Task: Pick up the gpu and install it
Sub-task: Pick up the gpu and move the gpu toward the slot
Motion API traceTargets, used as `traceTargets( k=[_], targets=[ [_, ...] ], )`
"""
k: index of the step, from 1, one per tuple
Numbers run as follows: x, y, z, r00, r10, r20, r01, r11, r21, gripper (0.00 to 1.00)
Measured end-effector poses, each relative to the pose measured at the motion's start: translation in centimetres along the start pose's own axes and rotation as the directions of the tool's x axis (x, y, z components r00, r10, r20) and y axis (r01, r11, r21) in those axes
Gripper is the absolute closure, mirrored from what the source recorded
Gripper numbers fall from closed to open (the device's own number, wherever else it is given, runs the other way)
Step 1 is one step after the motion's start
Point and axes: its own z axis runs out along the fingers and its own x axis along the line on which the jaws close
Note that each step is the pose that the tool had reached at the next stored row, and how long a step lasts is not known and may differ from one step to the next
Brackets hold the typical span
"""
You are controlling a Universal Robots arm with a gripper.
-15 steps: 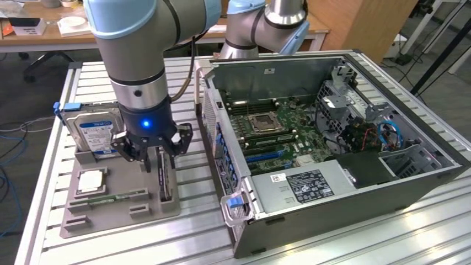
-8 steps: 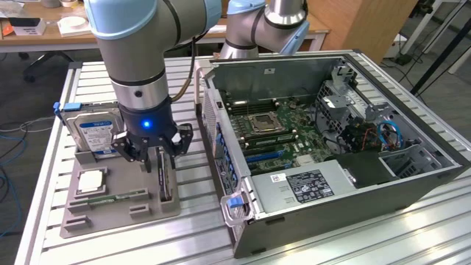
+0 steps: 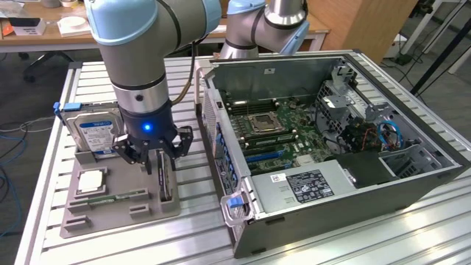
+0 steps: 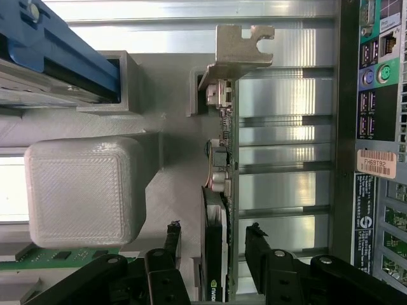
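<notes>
The hand (image 3: 162, 164) is spread, one finger (image 4: 257, 248) on each side of the gpu (image 4: 216, 235), not pinching it. The card stands on edge beneath the hand, in a gray holder (image 3: 110, 210) on the slatted surface (image 3: 198, 234). An open computer case (image 3: 353, 221) stands beside.

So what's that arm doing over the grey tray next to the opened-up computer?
The robot's claw hangs low over the grey tray, open, with one finger on each side of the gpu, a thin card standing on edge in its slot. The fingers aren't touching it, so the card hasn't been picked up. It is not yet in the computer case beside the tray.
</notes>
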Motion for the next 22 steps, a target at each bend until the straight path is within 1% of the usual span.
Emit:
traceTargets(
  k=[12,20,21,22],
  targets=[
    [0.01,0.01,0.29,1.0,0.0,0.0001,0.0,1.0,-0.0001,0.47],
    [0.01,0.01,0.29,1.0,0.0,-0.0001,0.0,1.0,0.0,0.47],
    [0.01,0.01,0.29,1.0,0.0,-0.0001,0.0,1.0,0.0,0.49],
    [0.01,0.01,0.29,1.0,0.0,0.0,0.0,1.0,0.0001,0.55]
  ],
)
